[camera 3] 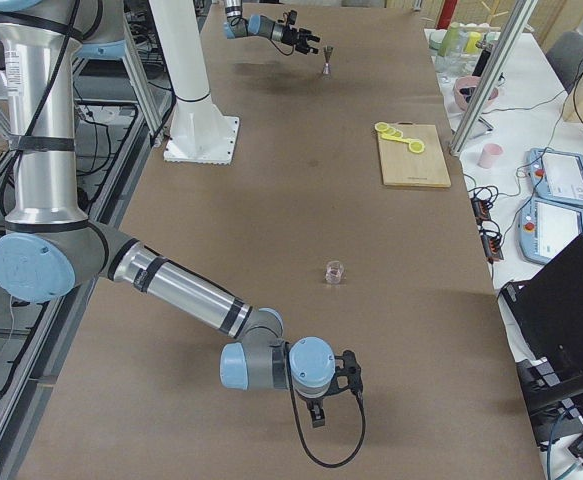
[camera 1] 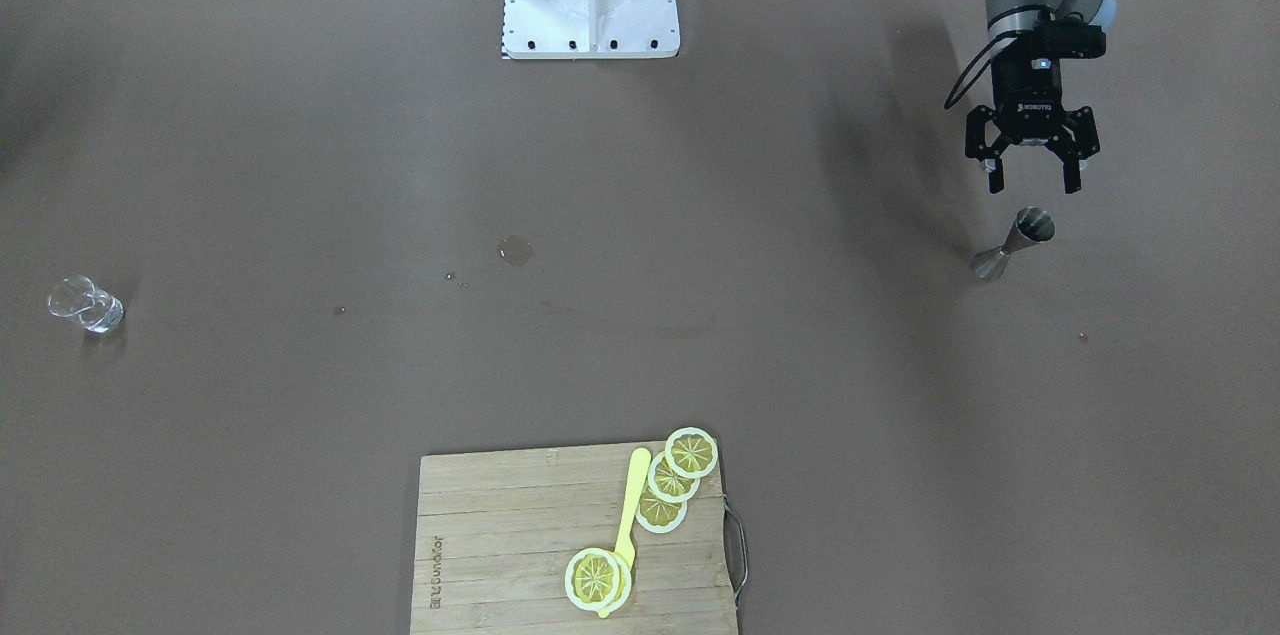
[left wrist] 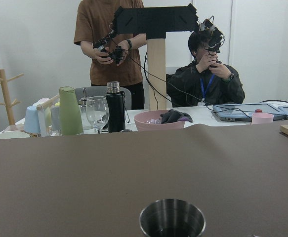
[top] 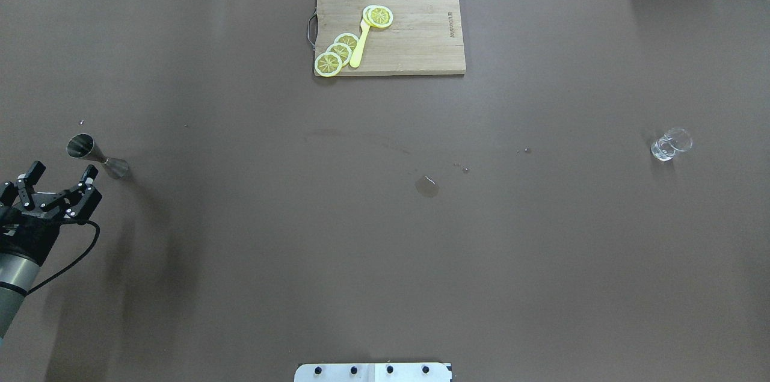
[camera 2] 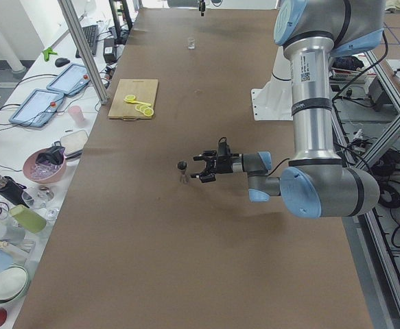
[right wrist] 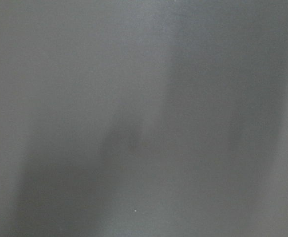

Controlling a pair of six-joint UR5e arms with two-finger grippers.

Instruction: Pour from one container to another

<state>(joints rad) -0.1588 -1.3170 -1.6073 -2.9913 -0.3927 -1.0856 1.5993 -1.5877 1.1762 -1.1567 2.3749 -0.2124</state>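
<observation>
Hovers over the tabletop [camera 1: 700, 215] with left tool [camera 1: 1033, 183] released, jaws spread wide, grasping nothing. Just ahead of that tool, in line with its gap and apart from it: steel jigger [camera 1: 1012, 243], upright. Well apart from the left tool, far across the tabletop: small clear glass [camera 1: 88, 305]. Right tool [camera 3: 316, 405] pointing down at the tabletop; released.

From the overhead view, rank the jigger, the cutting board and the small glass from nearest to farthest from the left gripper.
Measured from the left gripper, which is open:
1. The steel jigger, just ahead of it on the table's left side.
2. The wooden cutting board, at the far edge near the middle.
3. The small clear glass, across the table on the right side.
</observation>
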